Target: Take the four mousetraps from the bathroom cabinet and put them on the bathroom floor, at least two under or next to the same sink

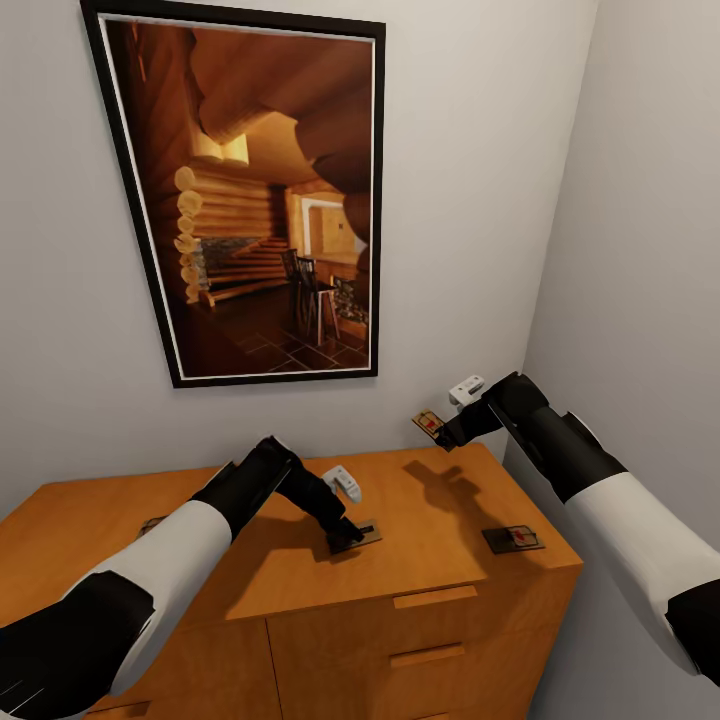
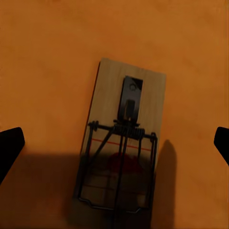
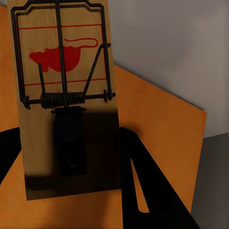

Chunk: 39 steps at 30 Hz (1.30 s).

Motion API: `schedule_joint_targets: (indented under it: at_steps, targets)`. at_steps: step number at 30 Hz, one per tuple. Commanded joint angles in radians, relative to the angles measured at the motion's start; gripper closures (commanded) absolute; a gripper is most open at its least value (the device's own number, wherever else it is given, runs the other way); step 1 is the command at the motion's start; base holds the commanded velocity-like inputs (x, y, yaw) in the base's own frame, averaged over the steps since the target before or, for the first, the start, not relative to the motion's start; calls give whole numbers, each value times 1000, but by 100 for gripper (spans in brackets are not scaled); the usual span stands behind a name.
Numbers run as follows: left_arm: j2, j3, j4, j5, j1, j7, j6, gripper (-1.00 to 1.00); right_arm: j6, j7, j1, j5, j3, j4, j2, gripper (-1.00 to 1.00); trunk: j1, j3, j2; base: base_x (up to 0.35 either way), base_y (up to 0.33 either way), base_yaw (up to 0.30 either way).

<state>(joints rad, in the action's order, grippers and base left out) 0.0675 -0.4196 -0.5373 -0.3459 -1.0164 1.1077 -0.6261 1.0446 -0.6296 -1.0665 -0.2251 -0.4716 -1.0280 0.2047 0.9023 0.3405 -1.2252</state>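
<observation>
Gleaming orange-brown wooden cabinet (image 1: 440, 500), flat rectangular mousetraps (image 1: 514, 540)

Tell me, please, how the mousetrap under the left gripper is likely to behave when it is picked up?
The mousetrap is a thin flat wooden board, so it will probably stay stiff and feel light. Lying flush on the cabinet top, its low edges may be hard to catch and it could slide if nudged. The left gripper should likely avoid its raised wire parts, which could shift.
</observation>
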Motion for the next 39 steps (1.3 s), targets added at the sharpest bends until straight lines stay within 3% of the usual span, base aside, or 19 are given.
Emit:
schedule_joint_targets:
  at_steps: [1, 9, 16, 39]
  targets:
    - [0, 1, -4, -8, -1, 6, -10, -100, 3, -5, -1, -8, -2, -1, 1, 100, 0, 1, -1, 0, 0, 0]
    - [1, 1, -6, -30, -1, 6, -18, -100, 3, -5, -1, -8, -2, -1, 1, 100, 0, 1, -1, 0, 0, 0]
    - [3, 1, -9, -71, -1, 6, -57, -100, 3, -5, -1, -8, -3, -1, 1, 100, 0, 1, -1, 0, 0, 0]
    - [2, 2, -9, -74, -1, 4, -58, -100, 3, -5, -1, -7, -2, -1, 1, 100, 0, 1, -1, -50, 0, 0]
